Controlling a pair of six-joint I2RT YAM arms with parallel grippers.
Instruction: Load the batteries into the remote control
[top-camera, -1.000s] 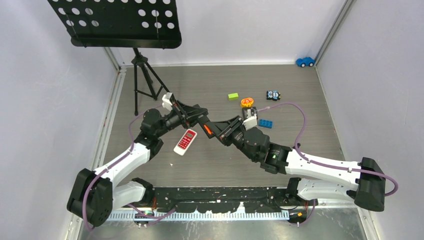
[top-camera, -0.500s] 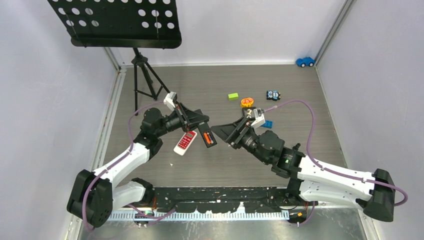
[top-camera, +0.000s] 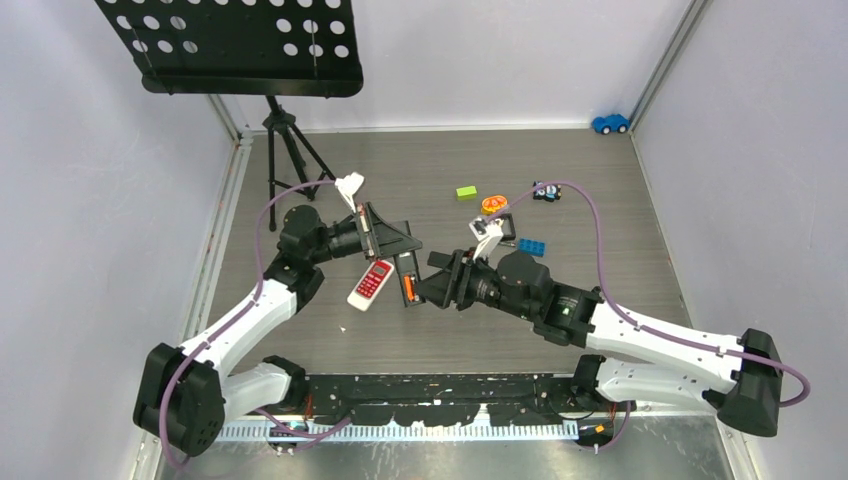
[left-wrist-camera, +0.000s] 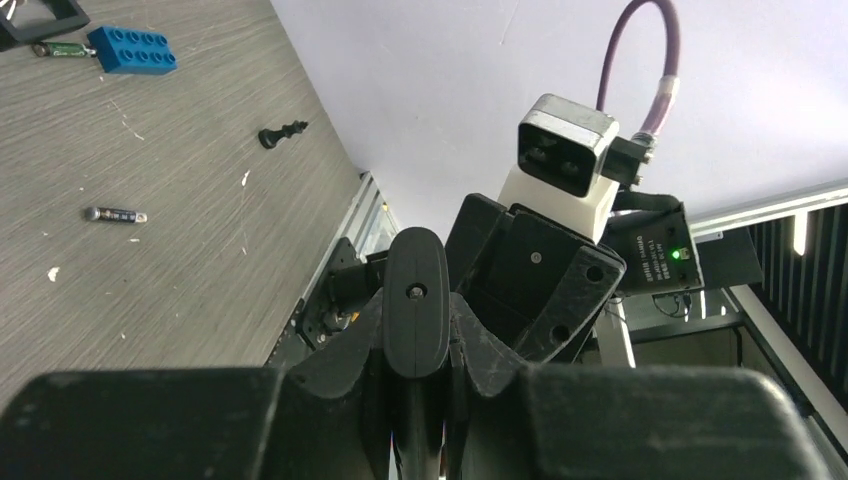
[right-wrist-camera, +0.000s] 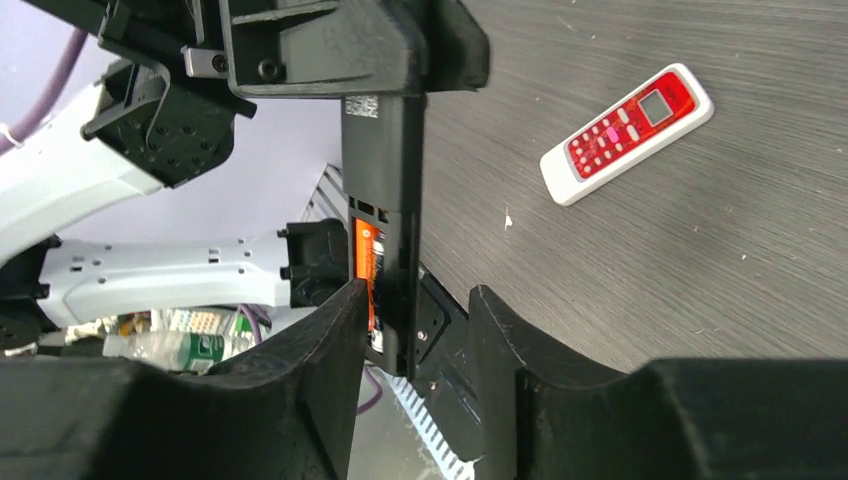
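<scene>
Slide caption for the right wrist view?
Left gripper holds a black remote, orange battery inside, just in front of the open right gripper; a red-and-white remote lies on the table.

Left pincer clamping black remote, battery beyond

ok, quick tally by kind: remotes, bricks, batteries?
Remotes: 2 (black remote, red-and-white remote)
Bricks: 2 (green brick, blue brick)
Batteries: 3 (orange battery seated in the black remote, dark battery lying loose, greenish battery beside the blue brick)
Total: 7
</scene>
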